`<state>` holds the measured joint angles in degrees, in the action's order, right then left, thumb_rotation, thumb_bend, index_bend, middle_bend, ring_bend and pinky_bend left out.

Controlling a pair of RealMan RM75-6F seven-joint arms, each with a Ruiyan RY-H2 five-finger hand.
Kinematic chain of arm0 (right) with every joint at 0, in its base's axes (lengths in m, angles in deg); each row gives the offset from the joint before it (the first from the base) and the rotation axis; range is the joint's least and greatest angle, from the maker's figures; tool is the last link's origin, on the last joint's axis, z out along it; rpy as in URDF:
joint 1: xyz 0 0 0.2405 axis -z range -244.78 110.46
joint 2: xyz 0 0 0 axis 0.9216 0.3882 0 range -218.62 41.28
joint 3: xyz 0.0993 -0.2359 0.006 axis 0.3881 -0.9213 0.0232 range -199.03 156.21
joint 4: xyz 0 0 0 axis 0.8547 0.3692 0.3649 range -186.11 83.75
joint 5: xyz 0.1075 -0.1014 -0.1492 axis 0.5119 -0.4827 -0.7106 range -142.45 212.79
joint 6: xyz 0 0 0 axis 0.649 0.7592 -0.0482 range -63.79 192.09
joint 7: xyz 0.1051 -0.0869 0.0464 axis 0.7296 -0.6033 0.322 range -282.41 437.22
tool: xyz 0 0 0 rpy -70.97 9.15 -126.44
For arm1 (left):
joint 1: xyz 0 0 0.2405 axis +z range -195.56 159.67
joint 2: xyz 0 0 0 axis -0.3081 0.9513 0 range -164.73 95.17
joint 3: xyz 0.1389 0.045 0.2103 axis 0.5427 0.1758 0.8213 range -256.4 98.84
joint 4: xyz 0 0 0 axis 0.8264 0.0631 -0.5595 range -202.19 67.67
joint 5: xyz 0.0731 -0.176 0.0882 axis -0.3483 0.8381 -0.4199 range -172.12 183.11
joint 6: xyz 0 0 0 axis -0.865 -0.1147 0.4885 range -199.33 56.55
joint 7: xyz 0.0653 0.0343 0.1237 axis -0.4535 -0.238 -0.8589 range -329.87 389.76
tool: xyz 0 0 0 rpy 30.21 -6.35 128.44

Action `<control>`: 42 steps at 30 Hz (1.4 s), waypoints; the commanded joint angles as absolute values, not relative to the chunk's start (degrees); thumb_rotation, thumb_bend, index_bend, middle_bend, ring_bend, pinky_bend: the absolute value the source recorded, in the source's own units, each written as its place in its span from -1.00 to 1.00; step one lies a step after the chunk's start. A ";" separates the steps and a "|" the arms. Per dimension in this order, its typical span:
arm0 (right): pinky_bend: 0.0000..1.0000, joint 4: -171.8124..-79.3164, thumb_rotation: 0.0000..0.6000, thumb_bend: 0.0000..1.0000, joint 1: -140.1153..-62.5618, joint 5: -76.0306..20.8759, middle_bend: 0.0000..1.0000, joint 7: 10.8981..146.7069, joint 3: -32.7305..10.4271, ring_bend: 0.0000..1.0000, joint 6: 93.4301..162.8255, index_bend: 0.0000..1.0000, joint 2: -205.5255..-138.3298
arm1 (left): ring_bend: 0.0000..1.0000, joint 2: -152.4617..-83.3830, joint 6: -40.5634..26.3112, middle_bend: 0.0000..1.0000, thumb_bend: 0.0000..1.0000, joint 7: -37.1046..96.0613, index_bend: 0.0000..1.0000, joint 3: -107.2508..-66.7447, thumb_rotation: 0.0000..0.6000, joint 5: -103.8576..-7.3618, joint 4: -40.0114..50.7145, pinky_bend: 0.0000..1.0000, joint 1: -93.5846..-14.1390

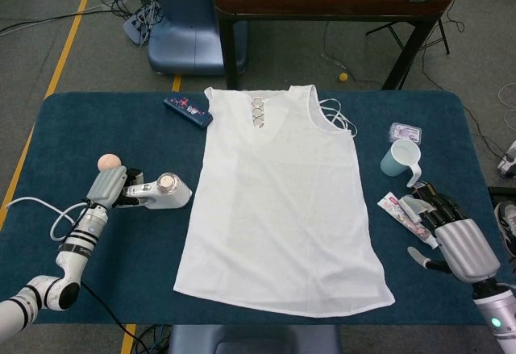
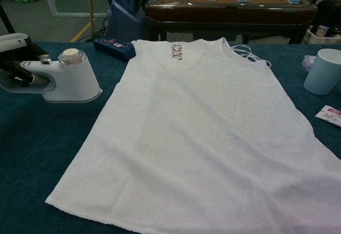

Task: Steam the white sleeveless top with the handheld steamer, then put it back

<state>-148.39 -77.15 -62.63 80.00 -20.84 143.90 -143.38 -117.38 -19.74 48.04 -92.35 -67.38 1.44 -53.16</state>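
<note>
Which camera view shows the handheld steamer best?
The chest view is best: the handheld steamer appears large and from the side, with its round cap and its handle in the left hand. The head view shows the steamer small and from above, beside the white top.

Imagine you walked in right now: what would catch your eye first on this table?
The white top spread flat across the middle of the blue table stands out most. To its left, the left hand holds the white steamer, close to the top's edge. On the far side, the right hand hovers by a tube and a pale mug.
</note>
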 commanded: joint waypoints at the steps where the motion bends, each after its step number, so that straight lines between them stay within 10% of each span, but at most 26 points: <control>1: -0.80 -150.11 1.00 -0.25 -80.03 -65.16 -0.59 78.78 -21.98 -0.78 139.76 -0.98 -142.59 | 0.51 -114.27 -19.87 0.82 -0.50 50.04 0.91 -92.32 1.00 -68.89 6.98 0.58 -53.29; 11: -0.97 -153.29 1.00 0.74 -89.55 -68.15 -0.84 76.90 -23.28 -1.00 124.92 -0.98 -145.10 | 0.51 -112.76 -19.24 0.82 -0.50 44.73 0.91 -91.46 1.00 -70.52 17.88 0.58 -55.13; 15: -1.00 -153.52 0.98 0.79 -93.02 -68.68 -0.87 75.15 -23.70 -1.00 119.57 -0.99 -147.14 | 0.51 -113.73 -19.61 0.82 -0.50 41.15 0.91 -91.46 1.00 -70.01 19.47 0.58 -56.60; 23: -1.00 -152.28 0.69 -0.44 -96.72 -67.44 -0.87 72.61 -24.19 -1.00 113.90 -1.00 -152.32 | 0.51 -117.13 -20.73 0.82 -0.50 36.76 0.91 -91.74 1.00 -68.02 19.32 0.58 -59.36; 42: -1.00 -146.53 0.68 -0.47 -102.37 -63.73 -0.87 75.88 -26.49 -1.00 107.39 -1.00 -162.63 | 0.51 -129.16 -24.66 0.82 -0.50 28.53 0.91 -93.30 1.00 -60.56 9.75 0.58 -66.52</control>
<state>-146.79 -102.13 -63.98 75.55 -26.33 107.58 -162.30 -128.48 -24.25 29.02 -92.96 -61.21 10.43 -65.97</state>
